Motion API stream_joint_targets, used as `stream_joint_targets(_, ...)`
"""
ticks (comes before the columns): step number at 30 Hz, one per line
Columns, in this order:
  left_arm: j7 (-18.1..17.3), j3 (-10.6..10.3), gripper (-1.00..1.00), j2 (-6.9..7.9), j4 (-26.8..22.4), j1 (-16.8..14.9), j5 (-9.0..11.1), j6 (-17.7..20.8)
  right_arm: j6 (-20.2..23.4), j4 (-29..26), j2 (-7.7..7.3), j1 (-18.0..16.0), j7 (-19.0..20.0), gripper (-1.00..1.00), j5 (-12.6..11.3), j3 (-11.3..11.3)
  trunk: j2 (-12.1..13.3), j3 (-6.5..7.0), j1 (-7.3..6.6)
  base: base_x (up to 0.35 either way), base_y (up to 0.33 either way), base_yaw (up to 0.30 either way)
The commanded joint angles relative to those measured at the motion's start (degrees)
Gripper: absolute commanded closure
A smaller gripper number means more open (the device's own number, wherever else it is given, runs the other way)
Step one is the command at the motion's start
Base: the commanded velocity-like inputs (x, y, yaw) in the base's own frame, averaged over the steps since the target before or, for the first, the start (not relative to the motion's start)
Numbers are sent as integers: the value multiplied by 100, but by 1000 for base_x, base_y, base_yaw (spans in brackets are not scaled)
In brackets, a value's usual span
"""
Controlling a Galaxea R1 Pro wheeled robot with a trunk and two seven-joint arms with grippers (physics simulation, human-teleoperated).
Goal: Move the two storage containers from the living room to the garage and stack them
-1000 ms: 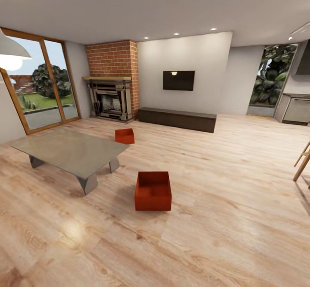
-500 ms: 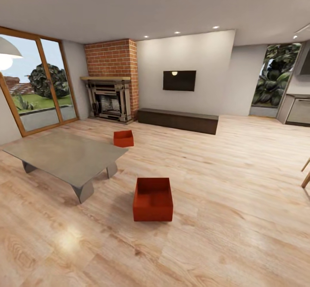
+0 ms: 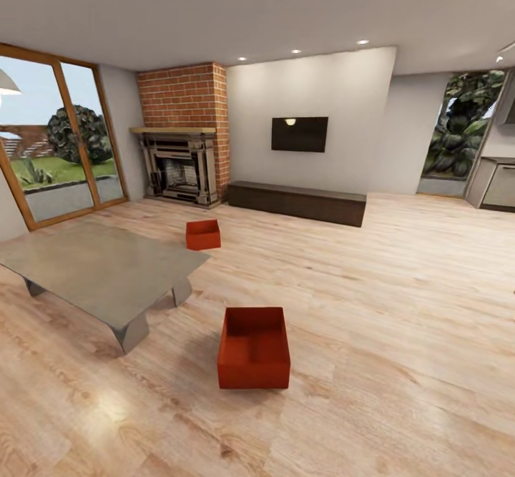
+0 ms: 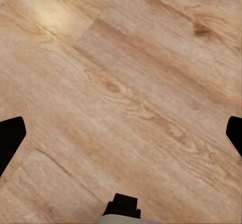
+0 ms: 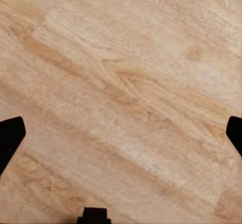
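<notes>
Wood-plank living room has slid toward you, so the near bin [image 3: 254, 347] at 12 o'clock looms larger; both grippers [image 4: 121, 133] [image 5: 121, 133] hang spread, empty, ready for pickup.

two red-orange storage containers — near one [image 3: 254, 348], far one [image 3: 203, 234] — upright, apart on plank flooring.

Camera moves forward; things in the room keep their places.
The near storage container [image 3: 254, 348] now sits lower and larger in the head view, the grey low table [image 3: 100, 269] slides left, and the far storage container [image 3: 203, 234] appears a little lower.
</notes>
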Motion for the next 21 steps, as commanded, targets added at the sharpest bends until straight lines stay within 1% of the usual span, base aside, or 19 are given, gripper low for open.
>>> stream_joint_targets(1, 4, 27, -100, -6, -8, 2, -35, -7, -14, 3, 0, -3, 3, -100, 58, 0, -2, -5, 4, 327, 0, 0)
stream_joint_targets(21, 4, 27, -100, -6, -8, 2, -35, -4, -14, 3, -2, -3, 3, -100, 58, 0, -2, -5, 4, 326, 0, 0)
